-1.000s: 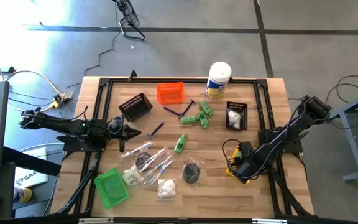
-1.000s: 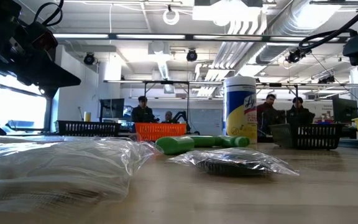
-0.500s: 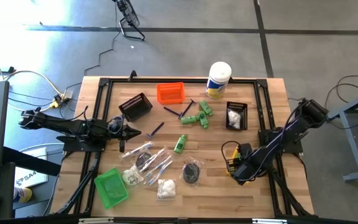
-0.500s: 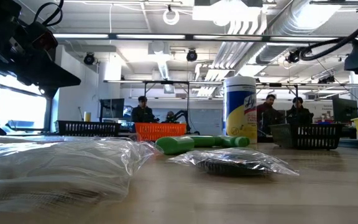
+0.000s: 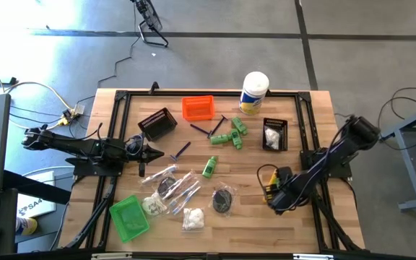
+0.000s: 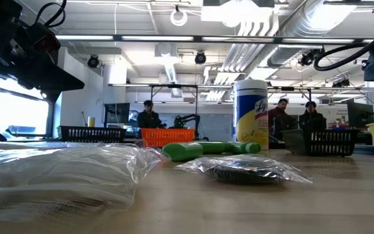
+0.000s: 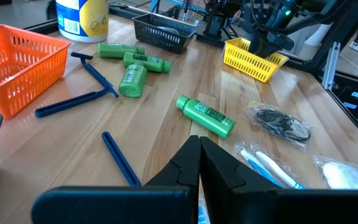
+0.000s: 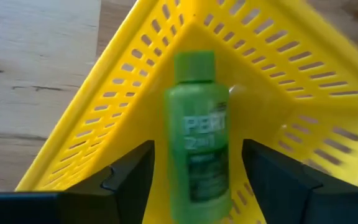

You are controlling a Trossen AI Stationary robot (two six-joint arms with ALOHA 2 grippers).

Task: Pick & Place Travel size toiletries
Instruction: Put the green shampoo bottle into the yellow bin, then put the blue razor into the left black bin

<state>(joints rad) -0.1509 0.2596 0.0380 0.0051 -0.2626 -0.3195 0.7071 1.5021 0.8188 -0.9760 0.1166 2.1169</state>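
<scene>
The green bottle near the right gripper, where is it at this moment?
In the right wrist view, the green bottle lies inside the yellow bin, between the open jaws of the right gripper; the high view puts that bin at the table's right side.

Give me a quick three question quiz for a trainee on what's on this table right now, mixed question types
1. True or false: the right claw stands open over a green bottle in the yellow bin.
2. Which bin sits nearest the white canister? A) orange B) green C) yellow
3. Fill in: the left claw is ____.

Key: 1 true. 2 A, the orange bin. 3 shut.
</scene>
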